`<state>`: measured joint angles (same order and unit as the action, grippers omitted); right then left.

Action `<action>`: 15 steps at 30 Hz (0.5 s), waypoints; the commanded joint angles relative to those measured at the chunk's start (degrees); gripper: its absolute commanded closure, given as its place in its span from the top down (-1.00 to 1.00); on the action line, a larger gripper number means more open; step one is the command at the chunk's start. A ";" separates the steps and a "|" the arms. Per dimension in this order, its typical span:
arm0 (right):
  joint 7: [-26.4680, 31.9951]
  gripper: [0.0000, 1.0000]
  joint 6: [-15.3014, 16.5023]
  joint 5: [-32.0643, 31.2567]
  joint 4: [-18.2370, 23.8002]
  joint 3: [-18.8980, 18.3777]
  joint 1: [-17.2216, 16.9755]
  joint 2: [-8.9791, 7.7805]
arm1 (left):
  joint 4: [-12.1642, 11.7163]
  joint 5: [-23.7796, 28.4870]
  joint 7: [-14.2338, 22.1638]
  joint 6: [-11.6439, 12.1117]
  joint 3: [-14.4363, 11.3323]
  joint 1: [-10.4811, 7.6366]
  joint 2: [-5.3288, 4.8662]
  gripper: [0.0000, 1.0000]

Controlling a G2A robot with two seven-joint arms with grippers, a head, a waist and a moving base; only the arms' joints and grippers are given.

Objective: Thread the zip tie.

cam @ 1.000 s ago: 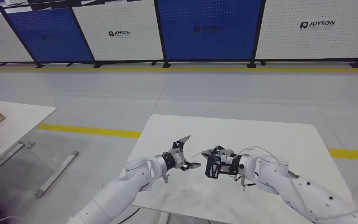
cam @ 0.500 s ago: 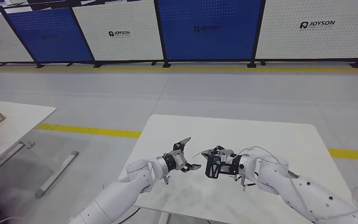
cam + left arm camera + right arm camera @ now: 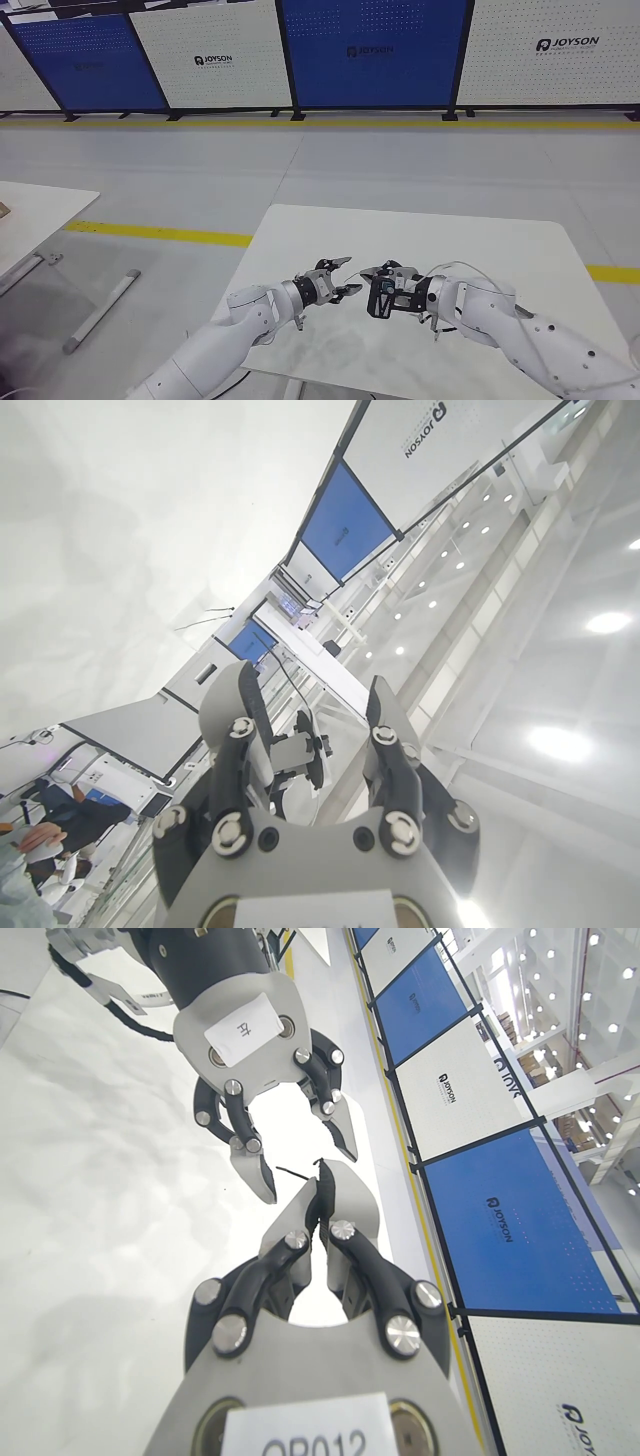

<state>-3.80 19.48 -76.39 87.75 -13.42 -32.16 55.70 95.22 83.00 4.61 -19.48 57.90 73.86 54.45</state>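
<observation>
Zip tie [image 3: 295,1174] — we see it pinched in the right claw [image 3: 320,1178], tip at the open, empty left claw [image 3: 352,276].

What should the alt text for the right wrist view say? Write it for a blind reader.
The right gripper, jaws shut on a thin black zip tie, points its free end toward the open jaws of the left gripper facing it over a white table. Blue and white panels stand behind.
</observation>
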 commanded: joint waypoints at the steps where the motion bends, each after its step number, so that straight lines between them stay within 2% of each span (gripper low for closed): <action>1: 0.00 -1.00 0.00 0.00 0.00 0.00 0.00 0.00 | 0.02 0.03 -0.03 0.00 -0.17 -0.11 -0.05 -0.16; 6: 0.00 -1.00 0.00 0.00 0.00 0.00 0.00 0.00 | 0.45 -0.05 -0.16 0.00 -0.55 -0.26 -0.22 -0.24; 7: 0.00 -1.00 0.00 0.00 0.00 0.00 0.00 0.00 | 0.55 -0.12 -0.15 0.00 -0.60 -0.25 -0.26 -0.34; 9: 0.00 -1.00 0.00 0.00 0.00 0.00 0.00 0.00 | 0.76 -0.19 -0.18 0.00 -0.55 -0.22 -0.36 -0.40; 10: 0.00 -1.00 0.00 0.00 0.00 0.00 0.00 0.00 | 0.85 -0.15 -0.16 0.00 -0.51 -0.18 -0.41 -0.60; 12: 0.00 -1.00 0.00 0.00 0.00 0.00 0.00 0.00 | 0.93 -0.06 -0.10 0.00 -0.46 -0.14 -0.47 -0.66; 14: 0.00 -1.00 0.00 0.00 0.00 0.00 0.00 0.00 | 0.96 0.04 -0.01 0.00 -0.47 -0.12 -0.54 -0.62; 15: 0.00 -1.00 0.00 0.00 0.00 0.00 0.00 0.00 | 0.96 0.02 0.02 0.00 -0.52 -0.13 -0.57 -0.72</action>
<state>-3.80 19.48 -76.39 87.75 -13.42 -32.16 55.70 96.18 83.02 4.59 -19.48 57.43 73.74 53.92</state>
